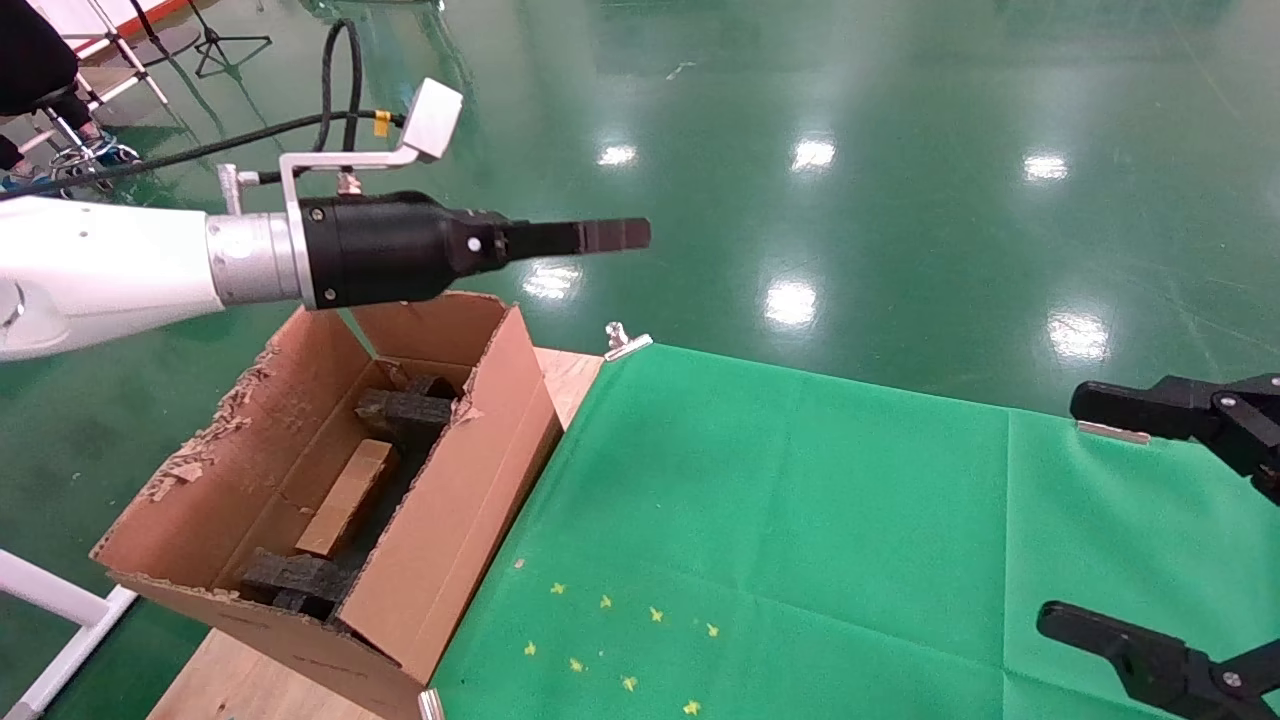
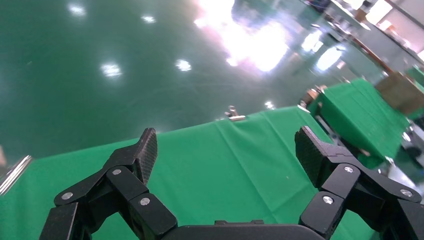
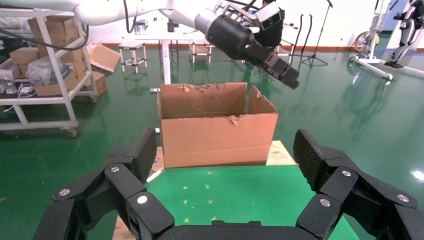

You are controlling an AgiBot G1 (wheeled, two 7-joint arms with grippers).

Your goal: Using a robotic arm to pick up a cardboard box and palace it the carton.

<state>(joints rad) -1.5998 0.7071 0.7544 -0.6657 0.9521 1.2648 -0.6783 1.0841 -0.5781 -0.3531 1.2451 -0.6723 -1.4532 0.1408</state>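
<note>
The large brown carton (image 1: 470, 480) with ragged flaps stands at the table's left end; it also shows in the right wrist view (image 3: 217, 135). The small flat cardboard box (image 1: 345, 500) lies inside it between dark foam pieces (image 1: 405, 410). My left gripper (image 1: 640, 235) on the white arm hangs in the air above and past the carton's far corner, open and empty; in the left wrist view (image 2: 227, 145) only green cloth shows between its fingers. It also shows in the right wrist view (image 3: 287, 77). My right gripper (image 1: 1070, 510) is open and empty at the table's right edge (image 3: 225, 147).
A green cloth (image 1: 800, 500) covers the table, held by metal clips (image 1: 625, 340) and marked with small yellow stars (image 1: 610, 640). Bare wooden board (image 1: 570, 375) shows beside the carton. Glossy green floor lies beyond. Shelving with boxes (image 3: 45, 75) stands far behind the carton.
</note>
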